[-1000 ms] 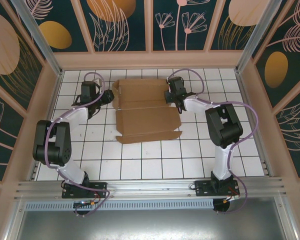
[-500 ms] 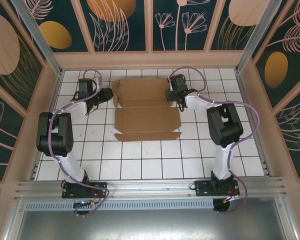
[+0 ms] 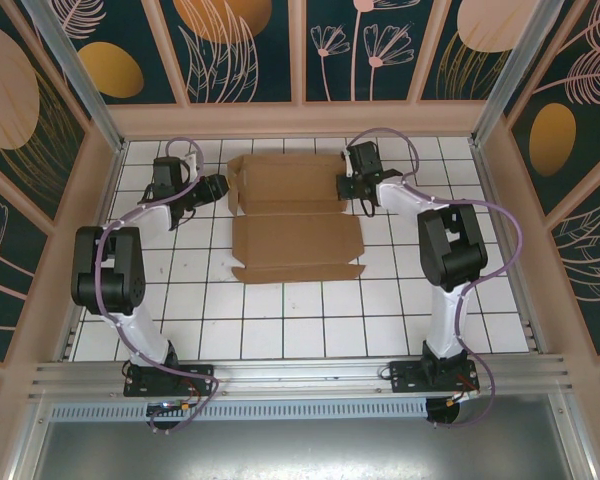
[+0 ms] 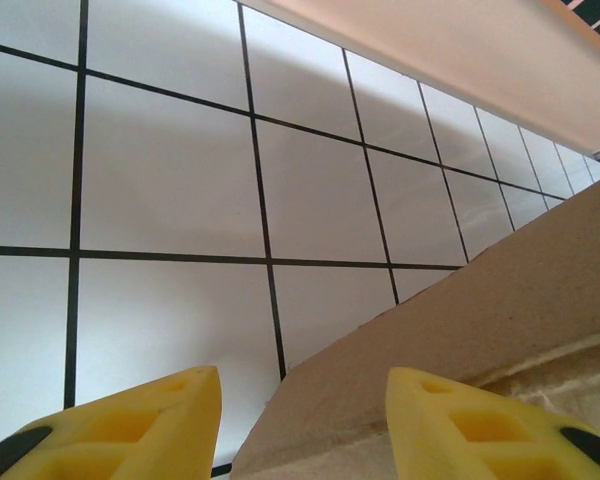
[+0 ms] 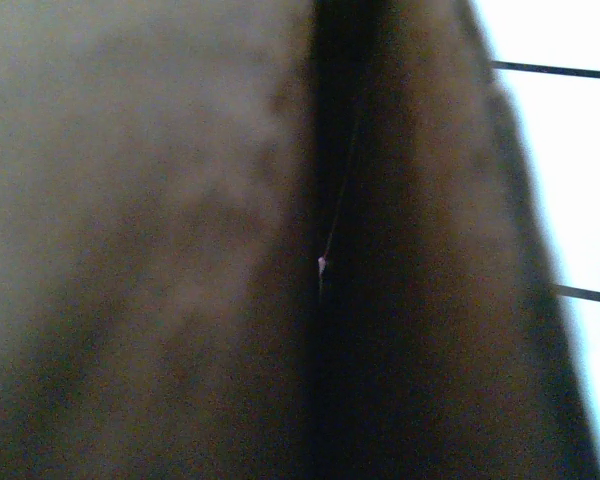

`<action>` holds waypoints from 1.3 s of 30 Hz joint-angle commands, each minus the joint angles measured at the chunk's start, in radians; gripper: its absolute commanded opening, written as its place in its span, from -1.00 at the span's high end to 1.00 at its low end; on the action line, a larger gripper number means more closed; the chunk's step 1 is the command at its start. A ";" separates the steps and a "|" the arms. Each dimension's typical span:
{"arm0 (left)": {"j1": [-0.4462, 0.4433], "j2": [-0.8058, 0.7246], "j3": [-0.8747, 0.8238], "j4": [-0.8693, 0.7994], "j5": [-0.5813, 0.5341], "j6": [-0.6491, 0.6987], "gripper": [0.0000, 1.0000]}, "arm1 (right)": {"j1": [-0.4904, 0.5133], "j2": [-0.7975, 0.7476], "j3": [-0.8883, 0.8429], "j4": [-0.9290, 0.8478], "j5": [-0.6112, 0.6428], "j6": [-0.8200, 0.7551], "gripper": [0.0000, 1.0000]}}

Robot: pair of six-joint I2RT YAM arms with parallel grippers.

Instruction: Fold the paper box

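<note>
Your paper box [image 3: 295,215] lies long-axis left-to-right between both grippers: the left gripper [image 4: 300,390], fingers apart, faces its left edge, and the right gripper [image 3: 348,187], closed, sits hard against its right end.

Lab robot cell, white grid-lined tabletop [image 3: 280,330], dark floral-printed wall panels [image 3: 250,50] on three sides, aluminium rail [image 3: 300,375] along near edge

surface: white tiled table [image 3: 280,320], dark grid lines | on it: brown paper box [image 3: 295,235], opened-out cardboard sheet | position: far middle, between the side walls
</note>
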 commanded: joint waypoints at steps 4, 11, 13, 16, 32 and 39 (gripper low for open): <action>0.036 -0.057 -0.040 0.088 0.033 0.005 -0.05 | -0.006 0.084 -0.003 -0.191 -0.135 0.012 1.00; 0.041 -0.062 -0.108 0.149 0.123 0.038 -0.36 | -0.010 0.119 0.024 -0.207 -0.154 0.012 1.00; 0.041 -0.062 -0.136 0.187 0.157 0.032 -0.35 | -0.010 0.121 0.024 -0.205 -0.156 0.010 1.00; 0.041 -0.062 -0.170 0.252 0.215 0.011 -0.32 | -0.011 0.127 0.024 -0.204 -0.151 0.010 1.00; 0.014 -0.198 -0.258 0.333 0.194 0.011 -0.34 | -0.001 0.103 -0.021 -0.152 -0.129 0.028 0.99; -0.039 -0.108 -0.151 0.192 0.092 0.120 -0.29 | 0.021 0.088 -0.030 -0.146 -0.133 0.015 0.99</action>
